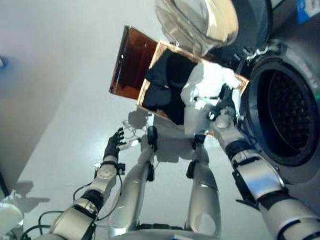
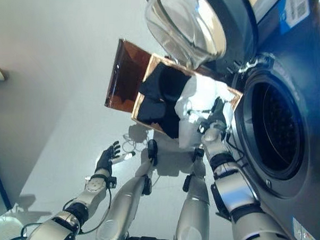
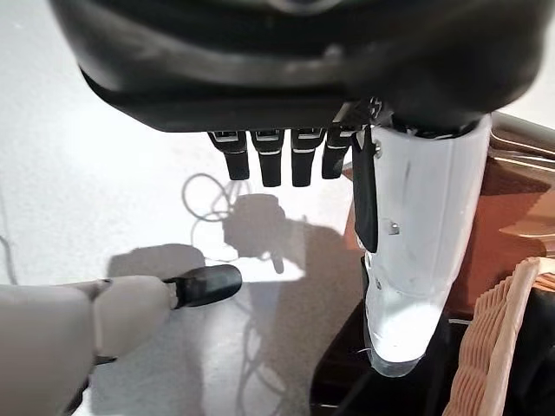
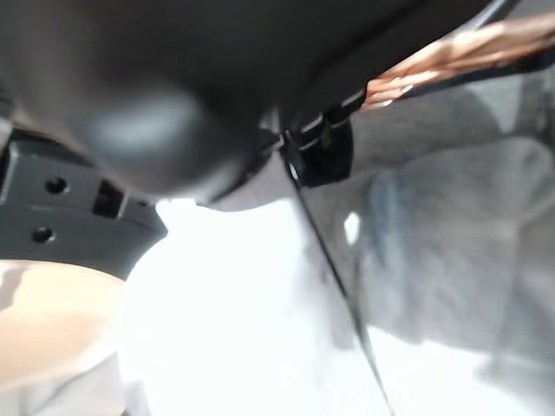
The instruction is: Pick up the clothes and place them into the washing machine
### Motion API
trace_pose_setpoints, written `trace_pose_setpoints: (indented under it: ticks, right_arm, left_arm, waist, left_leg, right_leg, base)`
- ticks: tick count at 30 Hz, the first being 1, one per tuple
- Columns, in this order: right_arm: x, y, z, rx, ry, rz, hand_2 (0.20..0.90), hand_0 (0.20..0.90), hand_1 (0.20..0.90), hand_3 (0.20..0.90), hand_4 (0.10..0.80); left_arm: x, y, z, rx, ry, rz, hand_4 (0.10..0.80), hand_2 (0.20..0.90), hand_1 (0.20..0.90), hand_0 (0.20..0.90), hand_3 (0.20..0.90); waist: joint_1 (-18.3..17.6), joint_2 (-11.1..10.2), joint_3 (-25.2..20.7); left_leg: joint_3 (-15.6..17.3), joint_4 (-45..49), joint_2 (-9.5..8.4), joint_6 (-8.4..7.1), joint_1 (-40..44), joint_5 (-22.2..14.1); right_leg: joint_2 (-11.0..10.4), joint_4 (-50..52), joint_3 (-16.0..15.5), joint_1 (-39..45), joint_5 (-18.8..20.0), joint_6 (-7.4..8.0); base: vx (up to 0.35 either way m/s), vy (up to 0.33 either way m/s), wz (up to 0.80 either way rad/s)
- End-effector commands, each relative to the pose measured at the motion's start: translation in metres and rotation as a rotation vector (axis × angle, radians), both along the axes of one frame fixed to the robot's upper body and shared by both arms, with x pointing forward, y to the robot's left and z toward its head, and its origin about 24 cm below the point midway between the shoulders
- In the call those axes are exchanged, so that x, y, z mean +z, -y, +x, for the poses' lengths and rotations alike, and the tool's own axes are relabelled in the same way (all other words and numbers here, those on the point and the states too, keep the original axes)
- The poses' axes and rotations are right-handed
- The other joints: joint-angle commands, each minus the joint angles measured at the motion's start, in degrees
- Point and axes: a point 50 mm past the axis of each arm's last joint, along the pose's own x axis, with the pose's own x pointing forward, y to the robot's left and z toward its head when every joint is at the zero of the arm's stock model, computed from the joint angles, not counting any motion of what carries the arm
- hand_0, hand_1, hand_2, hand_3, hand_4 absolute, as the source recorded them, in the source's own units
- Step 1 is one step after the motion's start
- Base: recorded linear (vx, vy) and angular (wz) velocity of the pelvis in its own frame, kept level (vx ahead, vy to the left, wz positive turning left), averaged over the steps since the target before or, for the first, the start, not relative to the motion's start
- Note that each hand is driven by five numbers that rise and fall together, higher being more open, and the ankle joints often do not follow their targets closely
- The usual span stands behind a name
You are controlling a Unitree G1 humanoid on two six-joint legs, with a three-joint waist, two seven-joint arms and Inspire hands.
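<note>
A wicker basket (image 1: 149, 77) sits on a brown translucent stand in front of the washing machine's round drum opening (image 1: 287, 115). Dark clothes (image 1: 167, 83) fill its left part. A white garment (image 1: 204, 82) lies over its right part and hangs down over the near rim. My right hand (image 1: 224, 108) is at the basket's right corner, next to the drum, fingers open against the white garment (image 4: 243, 295). My left hand (image 1: 113, 145) hovers open over the bare floor, well left of the basket, holding nothing; its fingers (image 3: 269, 160) are straight.
The machine's glass door (image 1: 196, 18) stands swung open above the basket's far side. The brown translucent stand sticks out at the basket's left. The machine's dark front (image 1: 316, 63) fills the right side. Pale floor (image 1: 71, 95) spreads to the left.
</note>
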Motion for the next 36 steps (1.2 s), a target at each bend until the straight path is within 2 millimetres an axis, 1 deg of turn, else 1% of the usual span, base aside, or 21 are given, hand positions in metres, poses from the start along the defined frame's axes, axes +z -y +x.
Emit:
trace_pose_setpoints:
  ticks: [1, 2, 4, 5, 6, 8, 9, 10, 11, 18, 21, 28, 36]
  right_arm:
    - [0.072, -0.033, 0.027, 0.112, 0.16, -0.078, 0.9, 0.9, 0.9, 0.9, 0.8]
    - [0.072, -0.033, 0.027, 0.112, 0.161, -0.078, 0.9, 0.9, 0.9, 0.9, 0.8]
    - [0.082, -0.035, 0.03, 0.12, 0.178, -0.094, 0.9, 0.9, 0.9, 0.9, 0.8]
    - [0.082, -0.035, 0.03, 0.12, 0.178, -0.094, 0.9, 0.9, 0.9, 0.9, 0.8]
    - [0.088, -0.036, 0.031, 0.119, 0.196, -0.094, 0.9, 0.9, 0.9, 0.9, 0.8]
    - [0.091, -0.036, 0.031, 0.116, 0.205, -0.098, 0.9, 0.9, 0.9, 0.9, 0.8]
    - [0.092, -0.035, 0.031, 0.114, 0.208, -0.097, 0.768, 0.768, 0.768, 0.768, 0.706]
    - [0.093, -0.036, 0.031, 0.115, 0.214, -0.093, 0.411, 0.411, 0.411, 0.411, 0.451]
    - [0.093, -0.035, 0.031, 0.11, 0.217, -0.095, 0.2, 0.2, 0.2, 0.2, 0.3]
    - [0.087, -0.03, 0.029, 0.09, 0.213, -0.099, 0.2, 0.2, 0.2, 0.2, 0.3]
    - [0.086, -0.024, 0.028, 0.07, 0.209, -0.104, 0.2, 0.2, 0.2, 0.2, 0.3]
    - [0.083, -0.012, 0.026, 0.033, 0.205, -0.106, 0.2, 0.2, 0.2, 0.2, 0.3]
    - [0.07, -0.004, 0.021, 0.014, 0.196, -0.095, 0.2, 0.2, 0.2, 0.2, 0.3]
  left_arm:
    - [0.0, -0.018, -0.007, 0.038, 0.017, 0.047, 0.8, 0.9, 0.9, 0.9, 0.9]
    - [0.0, -0.018, -0.007, 0.038, 0.017, 0.047, 0.8, 0.9, 0.9, 0.9, 0.9]
    - [0.001, -0.016, -0.005, 0.034, 0.016, 0.046, 0.8, 0.9, 0.9, 0.9, 0.9]
    - [0.001, -0.016, -0.004, 0.034, 0.016, 0.046, 0.8, 0.9, 0.9, 0.9, 0.9]
    - [0.001, -0.014, -0.003, 0.034, 0.017, 0.045, 0.8, 0.9, 0.9, 0.9, 0.9]
    - [0.001, -0.014, -0.003, 0.037, 0.015, 0.045, 0.8, 0.9, 0.9, 0.9, 0.9]
    - [0.001, -0.013, -0.003, 0.036, 0.014, 0.046, 0.8, 0.9, 0.9, 0.9, 0.9]
    - [0.001, -0.012, -0.003, 0.036, 0.015, 0.045, 0.8, 0.9, 0.9, 0.9, 0.9]
    - [0.0, -0.011, -0.003, 0.036, 0.011, 0.045, 0.8, 0.9, 0.9, 0.9, 0.9]
    - [-0.006, -0.009, -0.004, 0.053, -0.026, 0.058, 0.8, 0.9, 0.9, 0.9, 0.9]
    - [-0.007, -0.006, -0.005, 0.053, -0.031, 0.052, 0.8, 0.9, 0.9, 0.9, 0.9]
    - [-0.01, -0.006, -0.009, 0.051, -0.043, 0.054, 0.8, 0.9, 0.9, 0.9, 0.9]
    - [-0.018, -0.007, -0.016, 0.058, -0.092, 0.071, 0.8, 0.9, 0.9, 0.9, 0.9]
  waist:
    - [3.47, 0.82, 0.79]
    - [3.47, 0.81, 0.77]
    - [3.48, 0.81, 0.95]
    - [3.48, 0.81, 0.95]
    - [3.52, 0.84, 1.12]
    - [3.55, 0.91, 1.18]
    - [3.6, 0.97, 1.17]
    - [3.64, 0.95, 1.2]
    - [3.67, 0.98, 1.17]
    - [3.52, 0.81, 0.72]
    - [3.5, 1.05, 0.61]
    - [3.55, 1.29, 0.58]
    - [3.08, 1.04, -0.05]
  left_leg:
    - [-0.01, 4.37, -2.55, -2.7, -3.64, -1.87]
    - [0.0, 4.38, -2.55, -2.7, -3.67, -1.87]
    - [-0.18, 4.68, -2.57, -2.65, -4.91, -1.87]
    - [-0.18, 4.69, -2.57, -2.65, -4.93, -1.87]
    - [-0.28, 4.62, -2.51, -2.67, -5.27, -1.76]
    - [-0.29, 4.61, -2.5, -2.66, -5.43, -1.72]
    - [-0.35, 4.65, -2.57, -2.63, -5.53, -1.71]
    - [-0.3, 4.56, -2.58, -2.61, -5.5, -1.68]
    - [-0.27, 4.5, -2.61, -2.6, -5.43, -1.68]
    - [-0.47, 3.8, -2.65, -2.54, -4.89, -1.51]
    - [-0.61, 3.56, -2.6, -2.65, -4.44, -1.42]
    - [-0.48, 3.03, -2.44, -2.79, -3.78, -1.12]
    - [0.08, 3.02, -2.23, -2.91, -2.46, -1.37]
  right_leg:
    - [-1.87, 6.02, 6.5, -2.12, -1.69, 2.03]
    - [-1.87, 6.04, 6.51, -2.15, -1.69, 2.03]
    - [-1.81, 6.54, 6.61, -3.47, -1.84, 1.93]
    - [-1.81, 6.55, 6.61, -3.48, -1.85, 1.93]
    - [-1.86, 6.64, 6.66, -3.79, -1.94, 1.95]
    - [-1.89, 6.76, 6.69, -4.01, -2.02, 1.98]
    - [-1.88, 6.93, 6.67, -4.17, -2.07, 1.99]
    - [-1.84, 7.04, 6.74, -4.29, -2.1, 2.02]
    - [-1.81, 7.16, 6.78, -4.39, -2.2, 1.99]
    - [-1.77, 7.03, 6.78, -4.14, -2.32, 1.99]
    - [-1.67, 7.09, 6.65, -3.88, -2.56, 1.92]
    - [-1.53, 6.92, 6.7, -3.37, -2.66, 1.86]
    - [-1.23, 7.08, 6.75, -2.39, -2.92, 1.79]
  base:
    - [0.0, 0.0, 0.0]
    - [0.0, 0.0, 0.0]
    - [0.0, 0.0, 0.0]
    - [0.0, 0.0, 0.0]
    - [0.0, 0.0, 0.0]
    - [0.0, 0.0, 0.0]
    - [0.0, 0.0, 0.0]
    - [0.0, 0.0, 0.0]
    - [0.0, 0.0, 0.0]
    - [0.0, 0.0, 0.0]
    - [0.0, 0.0, 0.0]
    - [0.0, 0.0, 0.0]
    - [0.0, 0.0, 0.0]
